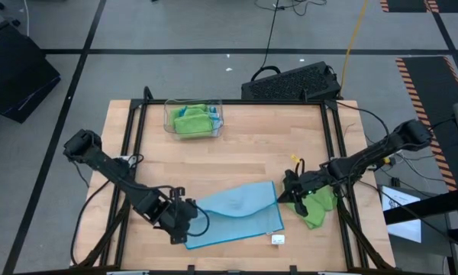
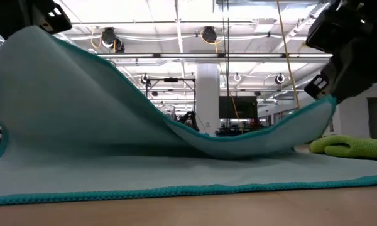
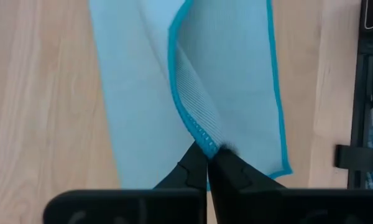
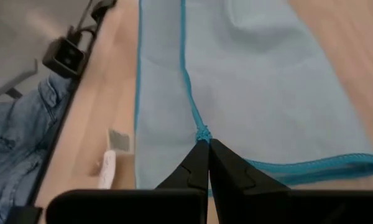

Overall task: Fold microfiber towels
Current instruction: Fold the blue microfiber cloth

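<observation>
I am midway through a fold of the light blue towel (image 1: 233, 215), which lies at about 6 o'clock on the table (image 1: 237, 145), near the front edge. My left pincer (image 3: 206, 151) is pinched tight on the towel's teal hem at its 9 o'clock end, and my right pincer (image 4: 203, 147) is clamped just as tight on the hem at the 3 o'clock end. Between the two grips the top layer is lifted off the lower layer and sags in the middle, so I judge this to be the carry-over: one edge raised, waiting to be laid across the other half.

Next I reckon both pincers must travel together, level and at the same pace, so the raised hem lands on the far hem without a skew, and only then let go.

Just past my right pincer, toward 4 o'clock, a lime green towel (image 1: 314, 205) lies crumpled, touching or nearly touching the blue one; I should keep clear of it.

Farther off, at 11 o'clock, a clear tray (image 1: 193, 120) holds more green cloth.
</observation>
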